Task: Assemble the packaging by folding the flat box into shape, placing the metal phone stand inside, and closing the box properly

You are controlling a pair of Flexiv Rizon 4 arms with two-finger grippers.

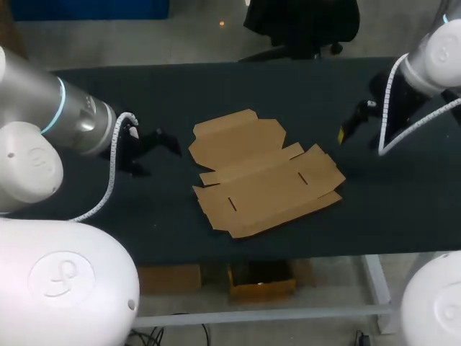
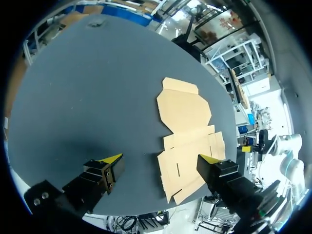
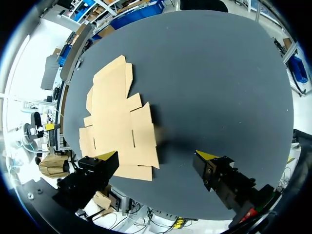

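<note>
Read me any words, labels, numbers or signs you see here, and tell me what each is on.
No readable text anywhere on the table.
flat box: plain brown cardboard, no print.
table: bare dark surface, no marks.
white arm housing: an embossed round emblem, no words legible.

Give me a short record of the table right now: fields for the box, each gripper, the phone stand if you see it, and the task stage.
surface: black table
box: flat cardboard box, unfolded, lying near the table's middle
left gripper: open, empty, off the box's one side, not touching it
right gripper: open, empty, off the box's opposite side, not touching it
phone stand: not in view
task stage: folding not yet begun
</note>
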